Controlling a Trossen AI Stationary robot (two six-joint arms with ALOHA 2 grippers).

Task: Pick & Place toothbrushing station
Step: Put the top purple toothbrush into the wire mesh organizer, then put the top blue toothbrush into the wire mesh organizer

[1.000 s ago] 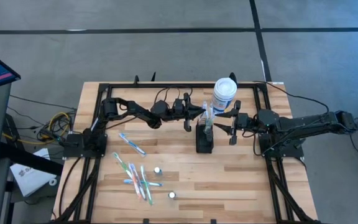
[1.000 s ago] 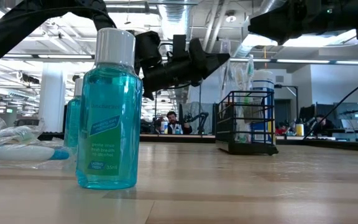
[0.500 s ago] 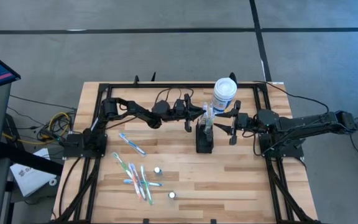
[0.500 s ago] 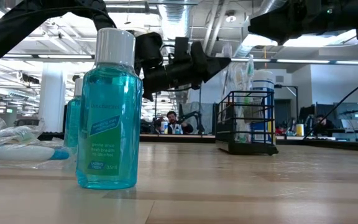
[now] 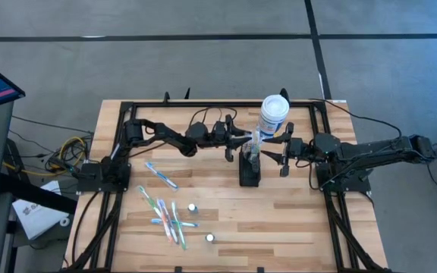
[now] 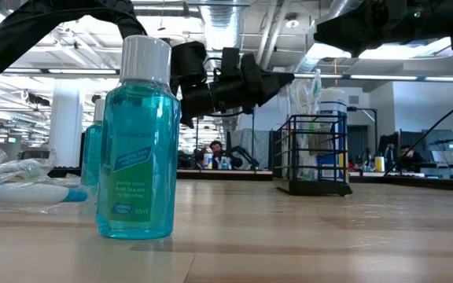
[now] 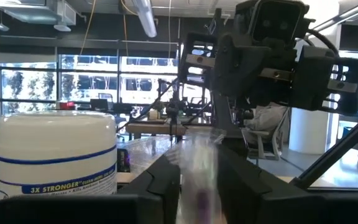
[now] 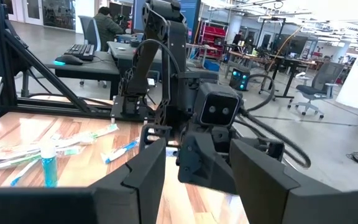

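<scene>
On the table (image 5: 294, 212), left hand (image 5: 247, 136) grips a toothbrush (image 7: 199, 165).

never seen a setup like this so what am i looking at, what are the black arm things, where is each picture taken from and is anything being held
These are two robot arms working at a wooden table, each ending in a two-finger gripper. One picture looks straight down from above, one looks level across the table top, and two come from cameras on the arms' wrists.

From above, the left gripper and the right gripper meet over a small black caddy, beside a white canister. In its wrist view the left gripper holds a clear-wrapped toothbrush between its fingers. The right gripper is open and holds nothing.

More toothbrushes lie loose nearer the front, along with two small blue mouthwash bottles. One bottle looks huge in the low view only because it stands close to that camera.
</scene>
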